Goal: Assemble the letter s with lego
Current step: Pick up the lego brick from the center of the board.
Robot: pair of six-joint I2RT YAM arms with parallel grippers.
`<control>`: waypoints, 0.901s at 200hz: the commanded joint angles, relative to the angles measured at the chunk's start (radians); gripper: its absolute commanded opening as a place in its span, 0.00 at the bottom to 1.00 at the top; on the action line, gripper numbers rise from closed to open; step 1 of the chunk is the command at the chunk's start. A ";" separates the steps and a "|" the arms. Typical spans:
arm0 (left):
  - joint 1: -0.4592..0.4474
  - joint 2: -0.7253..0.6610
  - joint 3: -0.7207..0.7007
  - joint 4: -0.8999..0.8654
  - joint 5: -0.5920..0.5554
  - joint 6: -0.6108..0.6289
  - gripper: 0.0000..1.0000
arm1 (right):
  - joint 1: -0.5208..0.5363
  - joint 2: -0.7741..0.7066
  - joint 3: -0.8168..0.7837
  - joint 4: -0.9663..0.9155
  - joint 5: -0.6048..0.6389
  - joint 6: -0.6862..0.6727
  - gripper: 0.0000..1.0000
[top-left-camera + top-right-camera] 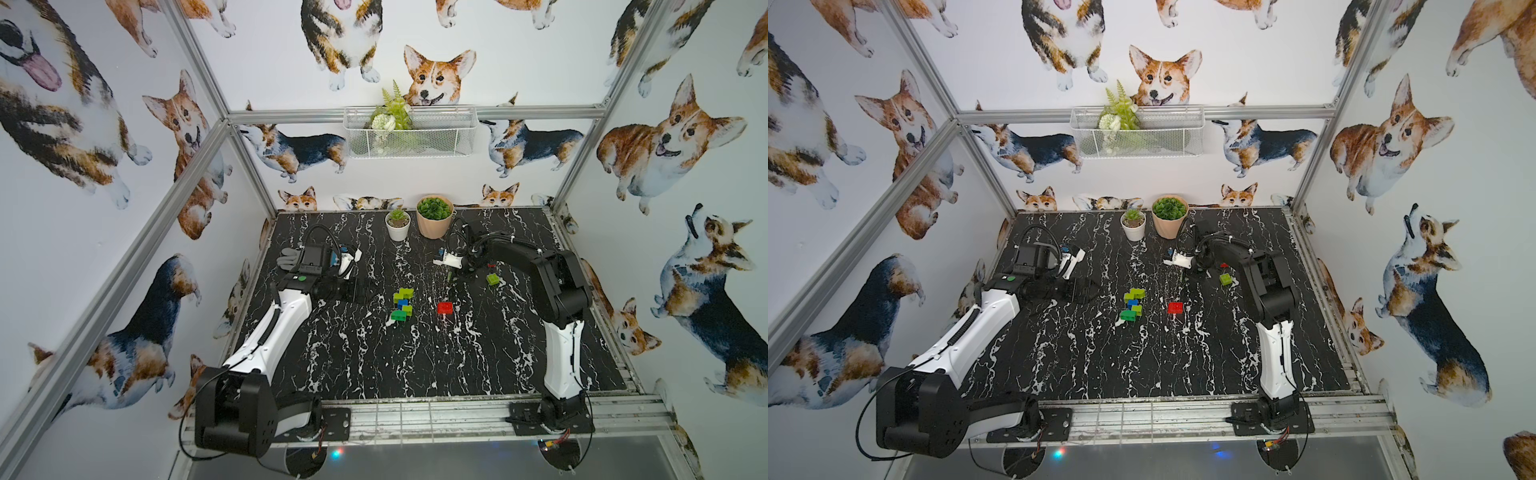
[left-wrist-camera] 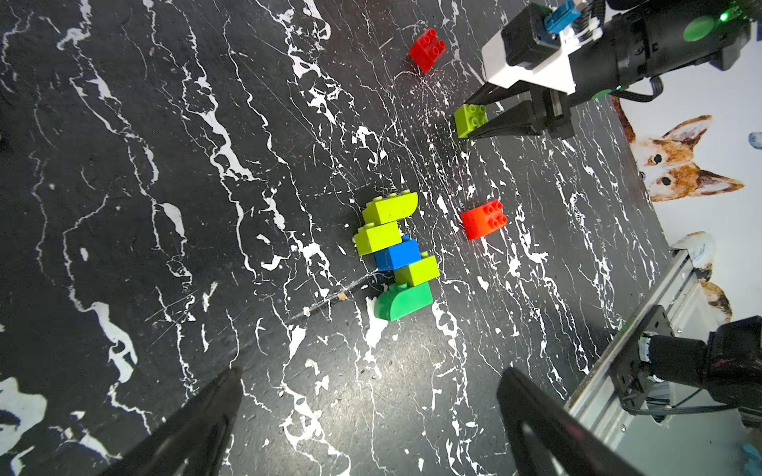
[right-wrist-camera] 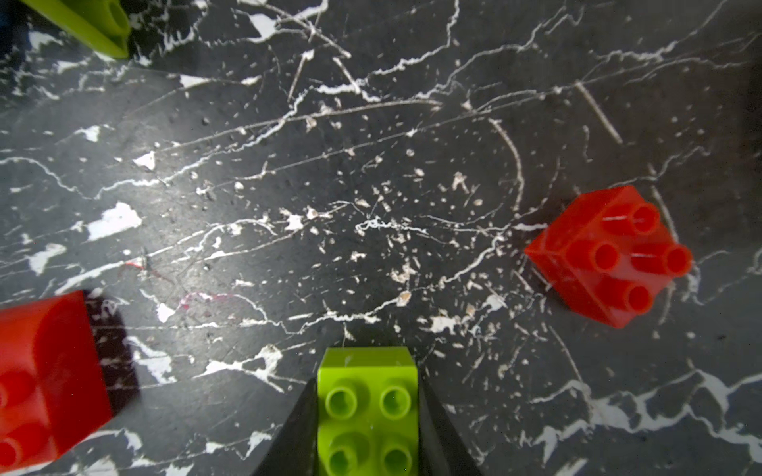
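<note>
Mid-tabletop [image 1: 415, 365]: lego stack [image 2: 396, 255] lying on side, three lime bricks, blue one among them, dark green rounded end. Loose red brick [image 2: 483, 218] near it. To right of stack, well apart, right gripper [image 3: 367, 383] clamped on lime brick [image 3: 367, 424] (studs face wrist camera). To left of stack, left gripper [image 2: 371, 412] spread wide, empty. Surface black marble, white veins; corgi-print walls [image 1: 665, 137].
</note>
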 commanded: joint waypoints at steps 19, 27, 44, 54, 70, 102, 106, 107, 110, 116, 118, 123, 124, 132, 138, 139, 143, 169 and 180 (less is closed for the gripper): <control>0.001 -0.003 0.004 -0.012 0.013 0.021 1.00 | 0.005 -0.001 -0.003 -0.043 0.011 -0.019 0.24; 0.001 -0.004 0.005 -0.013 0.013 0.021 1.00 | 0.004 -0.006 -0.007 -0.042 0.013 -0.015 0.23; 0.001 -0.008 0.008 -0.017 0.013 0.020 1.00 | 0.005 -0.046 -0.025 -0.040 0.006 -0.005 0.21; 0.001 -0.013 0.008 -0.019 0.013 0.020 1.00 | 0.005 -0.086 -0.047 -0.026 -0.009 0.001 0.21; 0.001 -0.021 0.006 -0.014 0.015 0.018 1.00 | 0.014 -0.155 -0.093 -0.017 -0.032 0.000 0.20; 0.001 -0.033 0.005 -0.013 0.024 0.010 1.00 | 0.060 -0.281 -0.200 -0.040 -0.043 0.011 0.20; 0.001 -0.036 0.002 -0.010 0.027 0.008 1.00 | 0.066 -0.293 -0.211 -0.046 -0.042 0.013 0.20; 0.001 -0.037 0.002 -0.009 0.027 0.007 1.00 | 0.067 -0.295 -0.215 -0.049 -0.040 0.012 0.20; 0.001 -0.039 -0.001 -0.007 0.029 0.005 1.00 | 0.073 -0.302 -0.223 -0.055 -0.037 0.013 0.20; 0.001 -0.044 -0.005 -0.003 0.033 0.002 1.00 | 0.085 -0.315 -0.238 -0.068 -0.028 0.010 0.20; 0.001 -0.044 -0.006 -0.003 0.033 0.001 1.00 | 0.088 -0.319 -0.244 -0.070 -0.023 0.010 0.20; 0.001 -0.049 -0.009 0.000 0.037 -0.002 1.00 | 0.099 -0.330 -0.259 -0.074 -0.016 0.008 0.20; 0.001 -0.049 -0.009 0.000 0.038 -0.002 1.00 | 0.100 -0.333 -0.263 -0.074 -0.013 0.008 0.20; 0.001 -0.053 -0.013 0.002 0.045 -0.006 1.00 | 0.114 -0.351 -0.294 -0.057 0.000 0.004 0.20; 0.001 -0.055 -0.015 0.004 0.050 -0.008 1.00 | 0.124 -0.364 -0.318 -0.040 0.011 -0.007 0.20; 0.001 -0.056 -0.016 0.004 0.051 -0.009 1.00 | 0.128 -0.365 -0.322 -0.036 0.013 -0.007 0.20; 0.001 -0.057 -0.018 0.006 0.053 -0.010 1.00 | 0.132 -0.372 -0.336 -0.025 0.018 -0.011 0.19; 0.000 -0.069 -0.025 0.008 0.057 -0.012 1.00 | 0.143 -0.373 -0.367 -0.014 0.030 -0.034 0.18; 0.001 -0.072 -0.028 0.008 0.058 -0.013 1.00 | 0.146 -0.354 -0.351 -0.039 0.053 -0.042 0.18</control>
